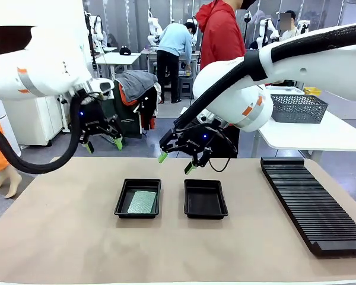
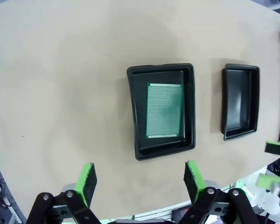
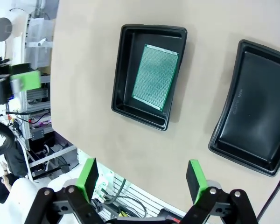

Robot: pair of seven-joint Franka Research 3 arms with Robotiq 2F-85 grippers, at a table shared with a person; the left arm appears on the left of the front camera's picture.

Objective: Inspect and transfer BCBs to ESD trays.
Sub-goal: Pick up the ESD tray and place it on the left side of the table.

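Two black ESD trays sit side by side mid-table. The left tray point(image 1: 121, 203) point(image 2: 190, 107) point(image 3: 122, 70) holds one green BCB point(image 1: 142, 202) point(image 2: 164, 110) point(image 3: 155, 76) lying flat on its floor. Nothing lies in the right tray point(image 1: 205, 199) point(image 2: 241, 101) point(image 3: 253, 111). My left gripper point(image 1: 104, 143) point(image 2: 142, 182) hangs open high above the table's far left part, nothing between its fingers. High over the table's far edge, behind the trays, my right gripper point(image 1: 176, 162) point(image 3: 143, 178) also stands open with nothing in it.
A long black ribbed rack point(image 1: 311, 202) lies along the table's right side. A grey wire-mesh basket point(image 1: 298, 107) stands on a white side table at the back right. A person in a red top point(image 1: 221, 32) stands beyond the far edge.
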